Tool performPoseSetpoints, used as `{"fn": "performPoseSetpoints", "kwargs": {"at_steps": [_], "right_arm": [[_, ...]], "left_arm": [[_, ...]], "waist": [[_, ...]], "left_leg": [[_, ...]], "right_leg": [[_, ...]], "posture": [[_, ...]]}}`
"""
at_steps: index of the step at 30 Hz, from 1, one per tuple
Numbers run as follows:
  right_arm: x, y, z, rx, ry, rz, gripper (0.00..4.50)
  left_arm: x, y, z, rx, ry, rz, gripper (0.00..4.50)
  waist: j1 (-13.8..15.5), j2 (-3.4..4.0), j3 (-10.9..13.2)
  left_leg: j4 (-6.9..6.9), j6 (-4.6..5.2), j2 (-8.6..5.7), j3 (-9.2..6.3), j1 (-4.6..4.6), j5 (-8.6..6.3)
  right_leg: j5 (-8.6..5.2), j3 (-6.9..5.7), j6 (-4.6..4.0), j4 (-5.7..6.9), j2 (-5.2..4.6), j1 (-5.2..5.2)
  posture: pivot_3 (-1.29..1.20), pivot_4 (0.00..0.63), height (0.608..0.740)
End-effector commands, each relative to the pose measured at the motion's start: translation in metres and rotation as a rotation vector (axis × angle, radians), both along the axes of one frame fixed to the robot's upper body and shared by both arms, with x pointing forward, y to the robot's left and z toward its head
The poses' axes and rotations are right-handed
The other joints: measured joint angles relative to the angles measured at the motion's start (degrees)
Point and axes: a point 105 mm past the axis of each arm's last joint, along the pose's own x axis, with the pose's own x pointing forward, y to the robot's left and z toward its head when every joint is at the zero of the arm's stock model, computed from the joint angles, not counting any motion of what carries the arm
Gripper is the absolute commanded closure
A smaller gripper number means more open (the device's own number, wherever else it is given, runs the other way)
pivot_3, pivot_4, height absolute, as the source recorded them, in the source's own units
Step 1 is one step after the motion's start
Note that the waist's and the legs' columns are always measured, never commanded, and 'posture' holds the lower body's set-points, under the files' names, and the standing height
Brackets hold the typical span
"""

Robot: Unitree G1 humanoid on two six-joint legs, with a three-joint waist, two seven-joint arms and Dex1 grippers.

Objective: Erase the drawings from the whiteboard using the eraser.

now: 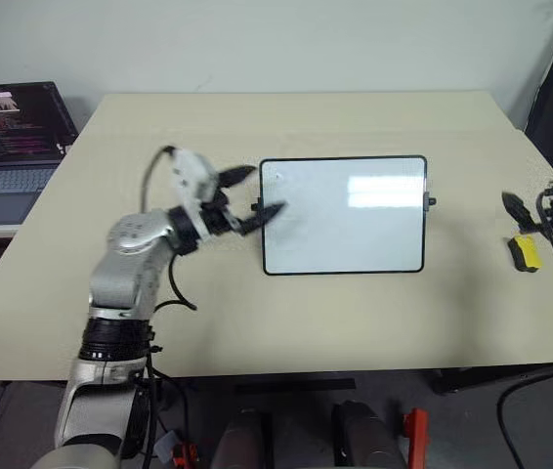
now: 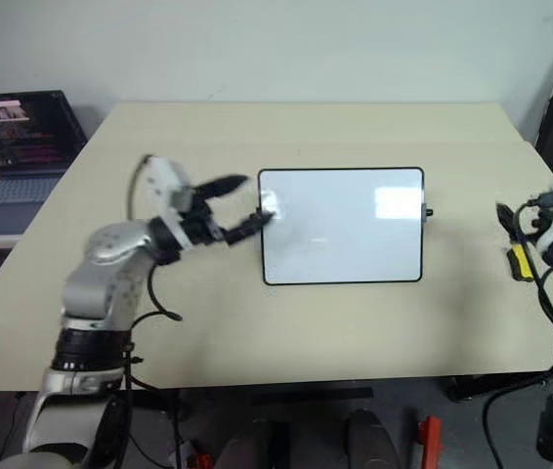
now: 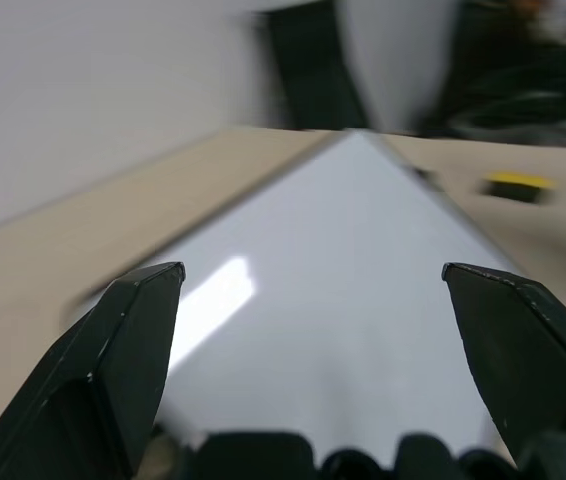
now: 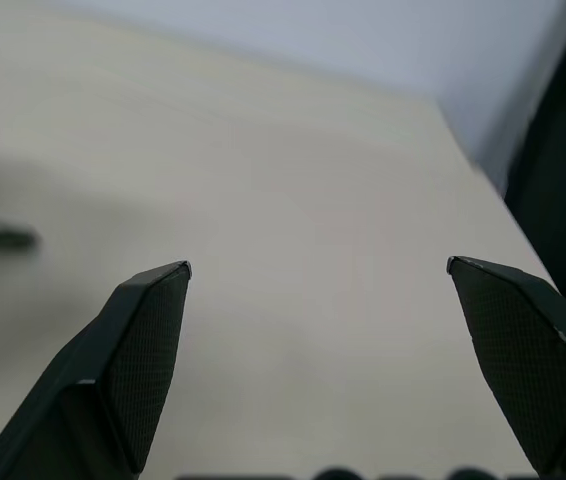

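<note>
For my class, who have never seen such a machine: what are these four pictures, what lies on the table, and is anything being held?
Two pictures look down from the head of a two-armed robot; the other two look out from cameras on its wrists. On the beige table lies a whiteboard, wiped clean as far as one can see. The left gripper hovers at the board's left edge, jaws open and empty. The right gripper is open and empty too. The yellow eraser lies on the table beside it. A laptop sits off to the left.

Whiteboard (image 1: 345,220) flat mid-table (surface looks blank); yellow eraser (image 1: 525,252) well right, on table.
</note>
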Motion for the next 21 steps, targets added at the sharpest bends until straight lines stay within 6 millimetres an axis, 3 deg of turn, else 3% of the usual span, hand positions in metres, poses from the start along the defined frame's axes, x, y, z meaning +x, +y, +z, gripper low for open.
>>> {"fn": "performPoseSetpoints", "kwargs": {"at_steps": [1,4,7,10,16,21], "right_arm": [[0.005,0.022,-0.031,0.008,-0.020,0.028,0.01],[0.006,0.033,-0.046,0.059,-0.060,0.039,0.01],[0.004,0.034,-0.063,0.065,-0.045,0.020,0.01],[0.005,0.035,-0.067,0.095,-0.063,-0.005,0.01],[0.005,0.034,-0.081,0.156,-0.060,-0.051,0.01],[0.003,0.027,-0.081,0.171,-0.054,-0.065,0.01]], "left_arm": [[0.023,0.045,-0.015,-0.017,-0.047,0.319,0.00],[0.029,0.053,-0.030,-0.020,-0.052,0.392,0.00],[0.032,0.046,-0.052,-0.036,-0.027,0.411,0.00],[0.035,0.040,-0.073,-0.067,-0.003,0.464,0.00],[0.036,0.002,-0.110,-0.090,0.067,0.429,0.00],[0.033,-0.013,-0.126,-0.096,0.116,0.406,0.00]], "waist": [[0.4,-0.07,0.0],[1.3,-0.07,0.0],[2.1,-0.06,0.0],[2.2,-0.07,0.0],[1.6,-0.06,0.0],[1.5,-0.04,-0.1]], "left_leg": [[0.03,0.00,-0.01,-0.01,0.00,0.00],[0.03,-0.01,-0.09,0.01,-0.05,0.00],[0.07,-0.03,-0.13,-0.02,-0.32,0.01],[0.07,-0.03,-0.15,-0.01,-0.31,0.00],[0.07,-0.03,-0.11,0.01,-0.18,0.01],[0.05,-0.03,-0.11,0.04,-0.11,0.01]], "right_leg": [[0.01,-0.02,0.00,-0.01,-0.01,0.04],[0.05,-0.01,0.06,-0.05,-0.10,0.02],[0.08,-0.07,0.09,-0.08,-0.17,-0.20],[0.10,-0.07,0.11,-0.14,-0.20,-0.18],[0.11,-0.04,0.09,-0.04,-0.13,-0.11],[0.10,0.00,0.09,0.00,-0.13,-0.08]], "posture": [[0.00,0.150,0.740],[0.00,0.150,0.740],[0.00,0.150,0.740],[0.00,0.150,0.740],[0.00,0.150,0.740],[0.00,0.150,0.740]]}}
